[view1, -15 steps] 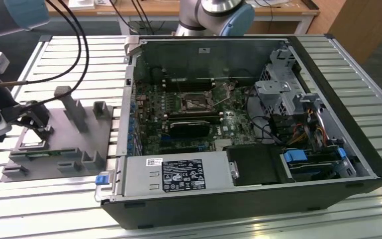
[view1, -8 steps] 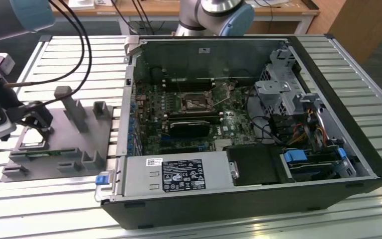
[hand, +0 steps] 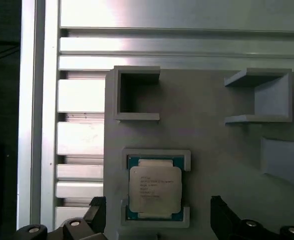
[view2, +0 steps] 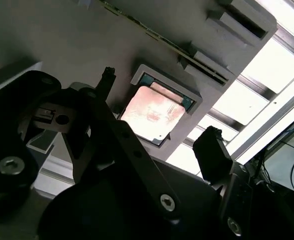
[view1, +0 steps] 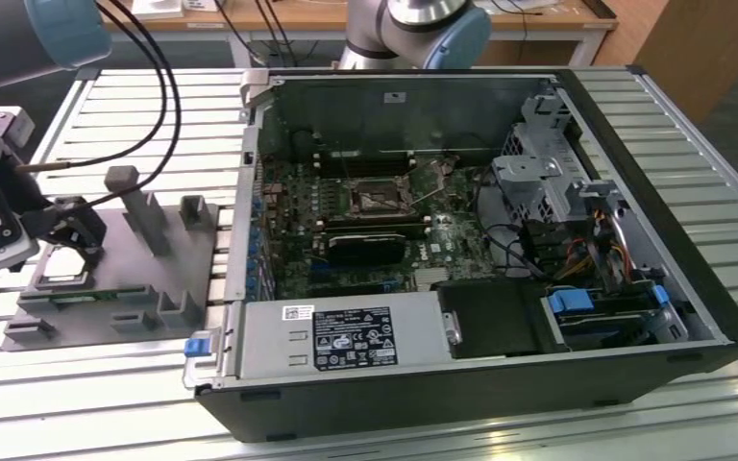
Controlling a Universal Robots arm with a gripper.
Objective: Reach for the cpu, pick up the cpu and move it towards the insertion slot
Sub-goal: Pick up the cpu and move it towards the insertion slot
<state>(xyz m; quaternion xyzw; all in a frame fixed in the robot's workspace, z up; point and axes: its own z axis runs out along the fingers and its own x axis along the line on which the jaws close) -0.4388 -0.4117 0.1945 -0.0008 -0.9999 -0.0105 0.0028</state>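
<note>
table: silver slatted aluminium bench (view1: 151, 106), carrying everything below.
case: large black open computer tower (view1: 472, 394) lying on its side, green circuit board exposed inside, at the exterior view's right.
tray: flat grey plastic holder with upright blocks (view1: 132, 279), just beside the case, at the exterior view's left.
gripper: black two-finger gripper (hand: 159, 207) on the grey arm, low over the tray; jaws apart, one dark finger (hand: 221, 210) to each side of the chip, holding nothing. contact with the chip cannot be confirmed; it looks a little clear.
insertion slot: square socket with shiny metal frame and dark centre (view1: 377, 199), mid-board inside the case, well apart from the gripper.
cpu: small flat square chip with pale silvery lid on a green edge (hand: 154, 189), seated flat in a raised grey nest on the tray, between the open fingers in both wrist views.
handling, weight: judged light and rigid; no flex expected.
handling, surface: smooth metal lid, likely slippery; thin profile leaves little edge to catch.
handling, fragility: underside contacts judged delicate; keep it level, avoid scraping.
handling, hold: two opposite side edges, where the nest walls leave gaps.
</note>
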